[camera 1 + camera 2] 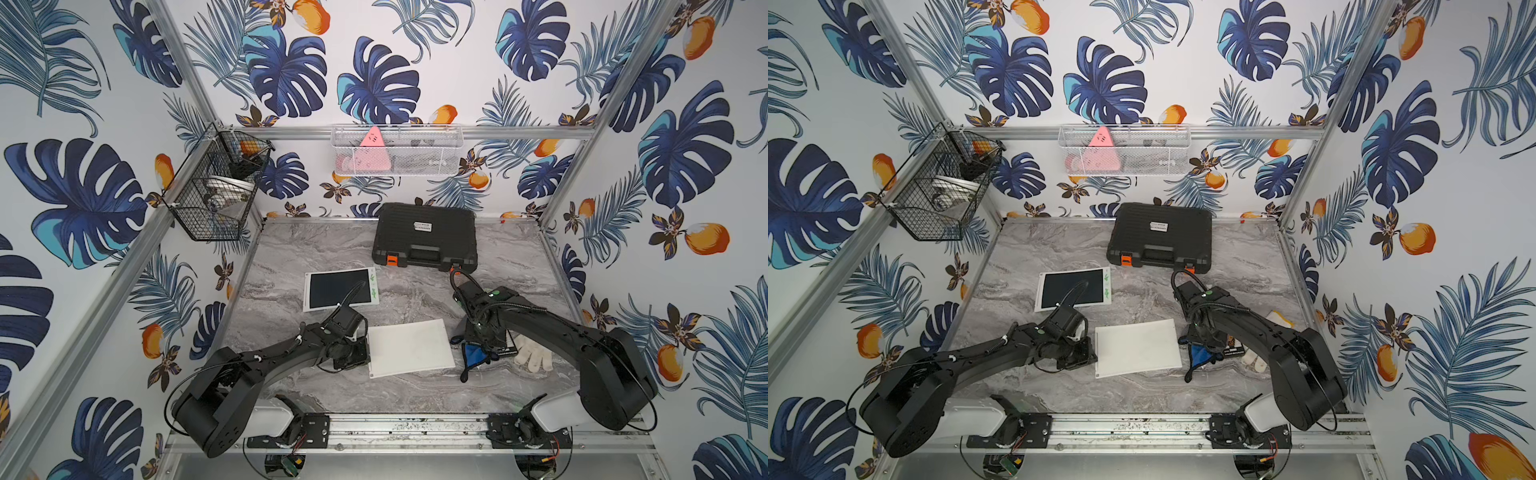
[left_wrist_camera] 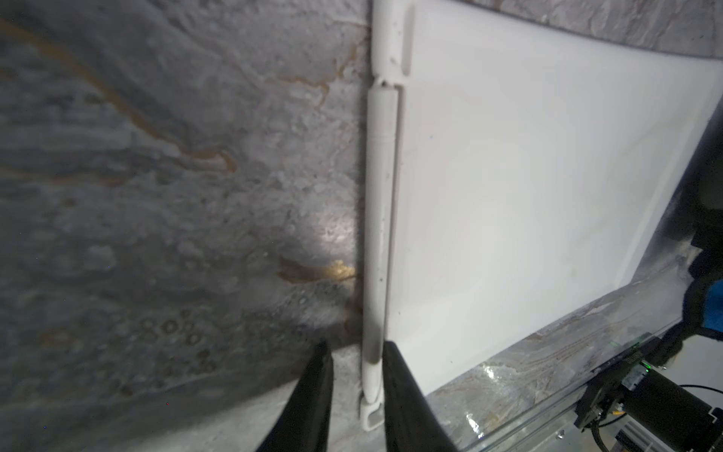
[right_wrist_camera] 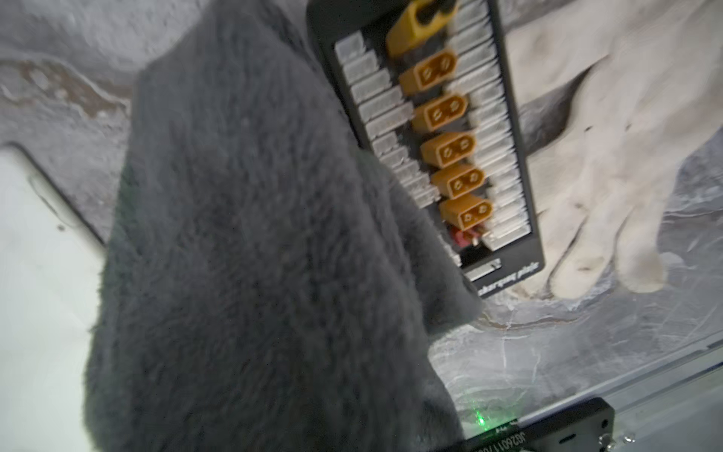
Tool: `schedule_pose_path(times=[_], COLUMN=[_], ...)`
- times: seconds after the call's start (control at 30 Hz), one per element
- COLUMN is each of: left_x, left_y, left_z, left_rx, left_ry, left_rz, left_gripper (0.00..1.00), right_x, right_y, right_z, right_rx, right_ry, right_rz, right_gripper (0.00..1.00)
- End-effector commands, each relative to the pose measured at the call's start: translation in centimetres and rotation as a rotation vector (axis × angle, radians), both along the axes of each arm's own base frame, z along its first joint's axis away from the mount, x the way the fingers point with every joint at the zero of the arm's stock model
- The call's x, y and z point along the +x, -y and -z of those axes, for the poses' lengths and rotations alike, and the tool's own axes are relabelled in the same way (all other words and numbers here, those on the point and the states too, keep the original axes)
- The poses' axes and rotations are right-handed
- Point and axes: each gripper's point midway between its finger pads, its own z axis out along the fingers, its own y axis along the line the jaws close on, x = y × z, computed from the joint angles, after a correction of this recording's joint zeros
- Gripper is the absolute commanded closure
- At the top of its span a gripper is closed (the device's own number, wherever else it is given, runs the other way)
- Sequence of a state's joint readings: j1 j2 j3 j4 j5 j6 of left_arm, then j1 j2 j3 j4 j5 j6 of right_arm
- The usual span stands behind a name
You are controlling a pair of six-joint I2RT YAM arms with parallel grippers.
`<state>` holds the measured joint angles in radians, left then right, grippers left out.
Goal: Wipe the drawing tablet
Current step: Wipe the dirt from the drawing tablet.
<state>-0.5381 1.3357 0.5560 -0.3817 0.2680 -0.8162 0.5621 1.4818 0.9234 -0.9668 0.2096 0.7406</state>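
The drawing tablet [image 1: 409, 348] [image 1: 1138, 347] is a flat white board lying in the middle of the marble table, with a white stylus [image 2: 377, 235] clipped along its left edge. My left gripper [image 2: 357, 345] [image 1: 361, 352] is low at that edge. It is open a little and its two black fingers straddle the stylus end; one finger touches it, the other stands apart. My right gripper [image 1: 482, 336] hovers just right of the tablet, shut on a fluffy grey and blue cloth [image 3: 254, 235] [image 1: 476, 353] that hangs down and hides its fingers.
A second tablet with a dark screen [image 1: 338, 289] lies behind my left arm. A black case [image 1: 424, 237] stands at the back. A black connector board [image 3: 450, 137] and a white glove [image 1: 534, 353] lie under my right arm. Wire baskets [image 1: 216, 187] [image 1: 397, 149] hang on the walls.
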Motion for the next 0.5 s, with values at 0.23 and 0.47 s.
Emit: schedule_pose_path(times=[0.23,0.47], left_x=[-3.0,-2.8], left_y=[-2.0,-1.5], left_z=[1.8,3.5], left_rx=[0.084,0.082], left_ry=[-0.141,-0.164], left_rz=[-0.027,-0.031], left_gripper=[0.70,0.71], right_x=[-0.1,3.0], right_y=[-6.4,-16.2], right_z=[1.9,3.3], right_rx=[0.176,0.198], right_ry=[-0.068,-0.065], right_rz=[-0.122,-0.331], right_gripper=[1.00,1.00])
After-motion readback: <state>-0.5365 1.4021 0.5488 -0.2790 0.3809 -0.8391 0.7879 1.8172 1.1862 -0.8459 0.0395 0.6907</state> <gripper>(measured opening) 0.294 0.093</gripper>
